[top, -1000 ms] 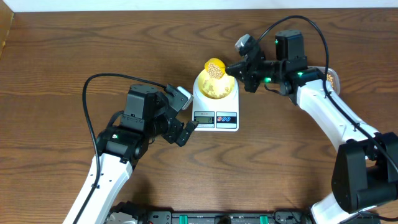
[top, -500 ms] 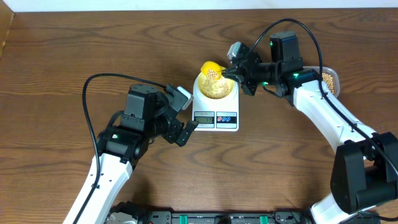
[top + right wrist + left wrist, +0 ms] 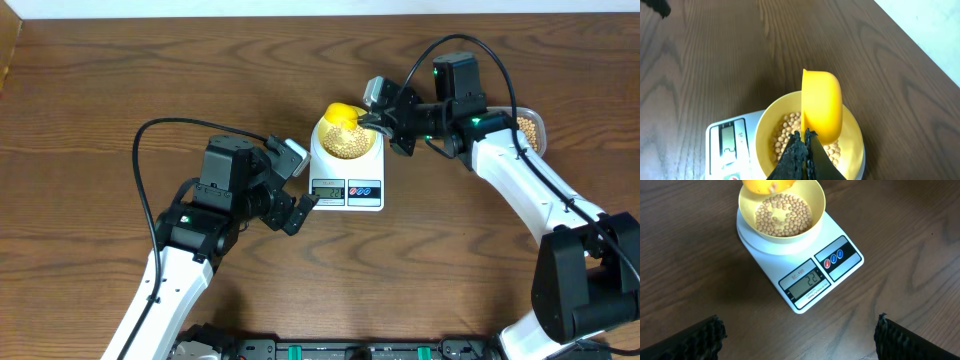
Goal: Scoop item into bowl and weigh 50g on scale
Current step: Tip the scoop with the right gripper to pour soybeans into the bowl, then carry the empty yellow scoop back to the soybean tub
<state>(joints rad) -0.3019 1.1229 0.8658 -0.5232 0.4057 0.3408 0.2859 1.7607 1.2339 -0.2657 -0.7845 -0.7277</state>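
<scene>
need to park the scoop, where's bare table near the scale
Bare wood runs along the far edge behind the scale, and in front of it. Crowded over the bowl, where the scoop hangs.

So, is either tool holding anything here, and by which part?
Right tool grips the yellow scoop by its handle end, cup tipped over the bowl. Left tool is open, holding nothing.

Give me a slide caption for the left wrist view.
A yellow scoop tips beans into the bowl on the white scale, display in the low twenties.
</scene>
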